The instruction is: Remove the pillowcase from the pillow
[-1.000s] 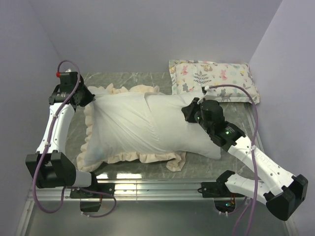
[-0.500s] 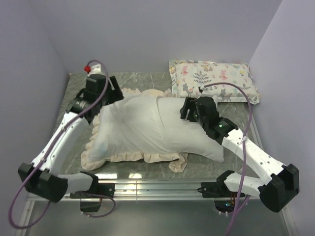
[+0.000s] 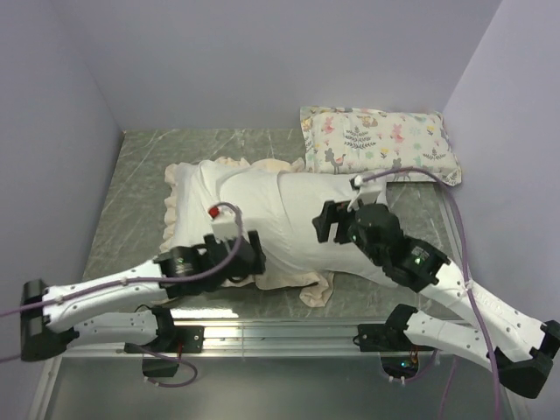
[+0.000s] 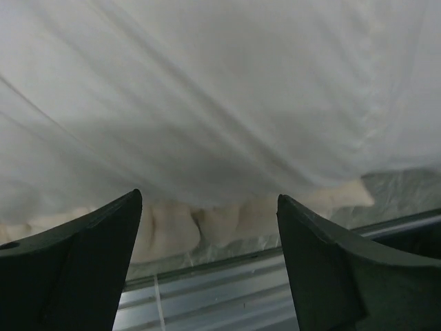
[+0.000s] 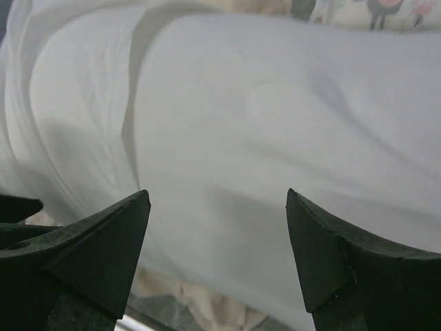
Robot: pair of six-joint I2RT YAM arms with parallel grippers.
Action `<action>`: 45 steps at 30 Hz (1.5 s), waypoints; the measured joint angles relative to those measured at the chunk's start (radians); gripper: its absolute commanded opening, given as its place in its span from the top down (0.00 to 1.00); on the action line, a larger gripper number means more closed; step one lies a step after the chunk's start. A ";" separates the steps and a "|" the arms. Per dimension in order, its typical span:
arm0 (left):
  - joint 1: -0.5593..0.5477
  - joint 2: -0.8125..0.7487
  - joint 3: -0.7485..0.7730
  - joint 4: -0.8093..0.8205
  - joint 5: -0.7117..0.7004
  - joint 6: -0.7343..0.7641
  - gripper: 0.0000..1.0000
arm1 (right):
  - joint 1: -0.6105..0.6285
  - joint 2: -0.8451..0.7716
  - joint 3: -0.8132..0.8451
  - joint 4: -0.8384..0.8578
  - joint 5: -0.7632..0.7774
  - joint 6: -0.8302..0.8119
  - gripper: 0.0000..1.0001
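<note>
From above, the pillow (image 3: 299, 213) lies across the middle of the grey marbled table (image 3: 140, 175). Its long axis runs left to right, tilted a little so that the right end sits nearer the arm bases. The pillowcase (image 3: 234, 199) covers the left part, cream-white face up. Its open hem crosses the pillow about midway along, and bare pillow sticks out to the right. Cream ruffles (image 3: 308, 286) fringe the case along the far, left and near sides. A small animal-print pillow (image 3: 376, 138) sits in the far right corner, just beside the big pillow's far edge. The left gripper (image 3: 254, 262) is over the near edge of the covered part. The right gripper (image 3: 325, 226) is over the bare pillow, just right of the hem. How far either is open cannot be told from here.

In the left wrist view, the left gripper (image 4: 210, 200) has its fingers (image 4: 83, 262) spread wide with nothing caught between them. White pillowcase (image 4: 220, 89) fills the upper picture, a strip of ruffle (image 4: 207, 224) shows under it, and the table's metal rail (image 4: 207, 296) runs below.

In the right wrist view, the right gripper (image 5: 217, 196) is also spread wide and grips nothing, its fingers (image 5: 344, 255) over white cloth. The pillowcase (image 5: 76, 103) ends at a raised fold on the left, the smooth pillow (image 5: 275, 131) spreads to the right, and a bit of the animal-print pillow (image 5: 372, 8) shows at the top edge.
</note>
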 measured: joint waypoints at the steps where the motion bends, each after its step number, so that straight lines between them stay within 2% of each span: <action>1: -0.047 0.032 -0.013 -0.005 -0.010 -0.034 0.14 | 0.036 -0.024 -0.036 -0.004 0.009 0.011 0.11; 4: -0.156 0.135 -0.032 -0.027 -0.054 -0.142 0.12 | 0.112 -0.071 -0.155 -0.008 0.053 0.050 0.10; 9: -0.171 0.268 -0.038 -0.046 -0.142 -0.287 0.14 | 0.156 -0.056 -0.312 0.051 0.108 0.104 0.07; 11: -0.166 0.300 -0.039 -0.045 -0.164 -0.327 0.29 | 0.160 -0.045 -0.337 0.094 0.126 0.115 0.07; 12: -0.161 0.313 -0.040 -0.042 -0.171 -0.337 0.43 | 0.161 -0.033 -0.338 0.109 0.134 0.120 0.08; 13: -0.152 0.322 -0.041 -0.035 -0.175 -0.345 0.71 | 0.161 -0.017 -0.338 0.129 0.144 0.123 0.10; 14: -0.132 0.330 -0.046 -0.020 -0.174 -0.351 0.83 | 0.161 0.000 -0.337 0.146 0.152 0.125 0.25; 15: -0.113 0.334 -0.054 -0.003 -0.172 -0.347 0.99 | 0.160 0.018 -0.335 0.163 0.163 0.124 0.44; 17: -0.073 0.332 -0.074 0.026 -0.163 -0.335 0.99 | 0.159 0.054 -0.322 0.181 0.175 0.129 0.84; 19: -0.039 0.315 -0.086 0.046 -0.154 -0.330 1.00 | 0.159 0.100 -0.288 0.187 0.169 0.144 1.00; 23: 0.044 0.194 -0.089 0.039 -0.130 -0.316 1.00 | 0.112 0.103 -0.199 0.141 0.140 0.140 1.00; 29: 0.283 -0.103 -0.091 -0.033 -0.115 -0.229 0.99 | -0.146 0.019 -0.065 0.034 0.031 0.079 1.00; 32: 0.312 -0.178 -0.073 -0.063 -0.106 -0.195 1.00 | -0.190 0.005 0.021 -0.056 -0.034 0.059 1.00; 38: 0.313 -0.190 0.139 -0.225 -0.113 -0.131 1.00 | -0.196 -0.003 0.201 -0.200 -0.158 0.020 1.00; 42: 0.312 -0.205 0.344 -0.289 -0.105 -0.018 1.00 | -0.198 -0.013 0.305 -0.263 -0.238 0.000 1.00; 45: 0.312 -0.161 0.515 -0.285 -0.084 0.098 1.00 | -0.199 0.001 0.376 -0.271 -0.288 -0.010 1.00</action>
